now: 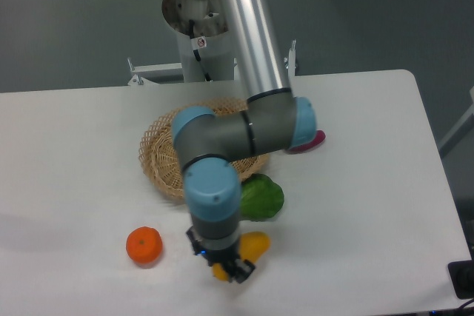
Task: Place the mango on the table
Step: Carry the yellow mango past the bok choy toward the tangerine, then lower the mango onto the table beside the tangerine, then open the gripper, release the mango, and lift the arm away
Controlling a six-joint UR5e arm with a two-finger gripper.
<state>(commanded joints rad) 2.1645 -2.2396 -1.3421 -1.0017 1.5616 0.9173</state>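
The mango (254,244), yellow-orange and elongated, sits in my gripper (226,266) near the front of the white table (74,183). The jaws are shut on it, with one end poking out to the right and a bit showing below the fingers. Whether the mango touches the tabletop I cannot tell. My arm's wrist hides the middle of the fruit.
A round orange tangerine (144,246) lies just left of the gripper. A green leafy vegetable (261,197) lies right behind it. A woven wicker basket (159,149) stands further back, partly hidden by the arm. A dark red item (315,139) peeks out behind the elbow.
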